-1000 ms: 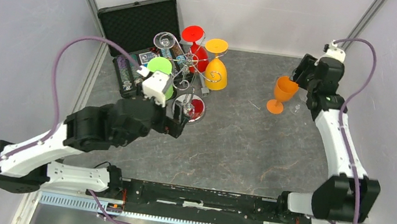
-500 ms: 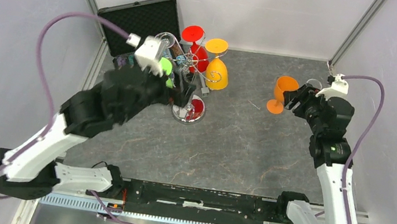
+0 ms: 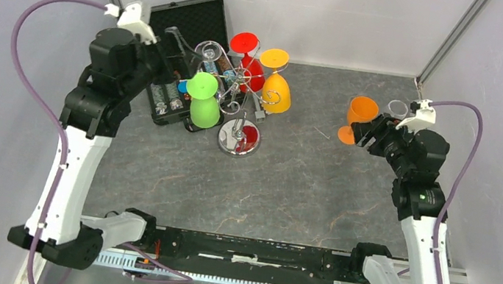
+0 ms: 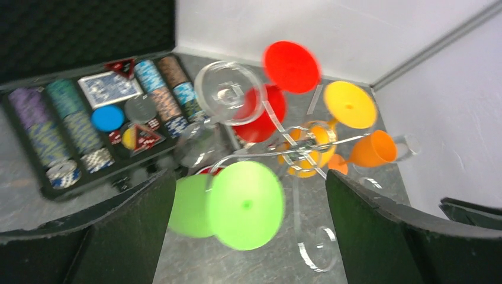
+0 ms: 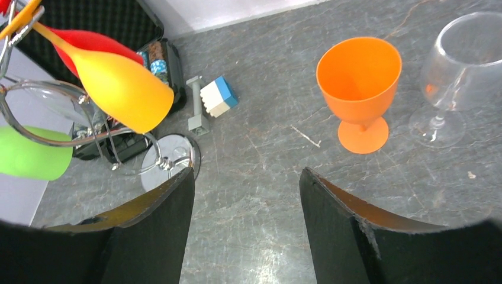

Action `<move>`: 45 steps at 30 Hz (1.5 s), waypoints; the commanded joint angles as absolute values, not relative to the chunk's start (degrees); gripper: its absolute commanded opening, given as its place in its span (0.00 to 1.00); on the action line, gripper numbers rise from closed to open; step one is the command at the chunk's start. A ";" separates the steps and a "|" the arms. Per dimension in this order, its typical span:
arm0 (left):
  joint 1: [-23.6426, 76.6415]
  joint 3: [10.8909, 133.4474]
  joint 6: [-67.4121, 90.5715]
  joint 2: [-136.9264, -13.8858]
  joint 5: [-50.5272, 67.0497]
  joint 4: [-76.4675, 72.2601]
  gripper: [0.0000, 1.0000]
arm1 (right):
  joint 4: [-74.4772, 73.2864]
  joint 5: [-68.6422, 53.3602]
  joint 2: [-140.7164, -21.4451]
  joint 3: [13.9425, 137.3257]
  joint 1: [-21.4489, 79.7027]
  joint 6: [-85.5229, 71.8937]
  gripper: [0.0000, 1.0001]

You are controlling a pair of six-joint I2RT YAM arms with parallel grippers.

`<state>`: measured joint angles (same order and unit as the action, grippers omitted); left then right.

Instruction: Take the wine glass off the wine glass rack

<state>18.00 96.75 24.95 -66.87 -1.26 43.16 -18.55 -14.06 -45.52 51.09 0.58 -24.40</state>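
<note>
The silver wine glass rack (image 3: 245,80) stands on its round mirror base (image 3: 238,140) at the back left. Hanging from it are a green wine glass (image 3: 203,101), a red one (image 3: 248,57), a yellow one (image 3: 275,86) and a clear one (image 3: 209,52). My left gripper (image 3: 175,53) is open above the chip case and faces the rack. In the left wrist view the green glass's foot (image 4: 245,204) sits blurred beyond the open left gripper (image 4: 250,177). My right gripper (image 5: 247,174) is open and empty over bare table, just right of an upright orange glass (image 5: 358,83).
An open black case of coloured chips (image 3: 175,27) lies behind and left of the rack. A clear glass (image 5: 462,65) stands beside the orange one. A small white-and-blue block (image 5: 219,96) and a grey piece (image 5: 196,109) lie near the rack base (image 5: 171,160). Walls close in the back and sides.
My left arm has risen from beside the rack base and swung back-left over the chip case, still open. My right arm has drawn back toward the near side from the orange glass.
</note>
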 commanded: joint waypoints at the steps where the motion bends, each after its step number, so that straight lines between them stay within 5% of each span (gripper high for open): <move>1: 9.29 89.83 28.12 -62.82 12.17 40.05 1.00 | -15.70 -18.99 -44.60 49.12 0.35 -25.37 0.70; 11: 2.89 77.07 33.99 -59.56 23.79 31.08 0.98 | -10.62 -23.48 -42.57 44.66 0.34 -28.29 0.70; 18: 1.75 71.48 38.57 -57.22 24.94 26.10 0.70 | -8.67 -24.51 -41.77 43.13 0.35 -29.59 0.70; 21: 1.67 70.31 39.85 -56.57 26.51 25.24 0.47 | -7.85 -24.62 -41.60 42.55 0.35 -29.98 0.69; 37: 1.58 65.06 47.58 -56.25 28.59 19.90 0.34 | -6.42 -23.15 -42.00 40.28 0.37 -30.67 0.67; 45: 1.58 66.23 47.04 -54.68 25.86 23.66 0.05 | -5.81 -21.54 -42.44 41.11 0.35 -30.16 0.67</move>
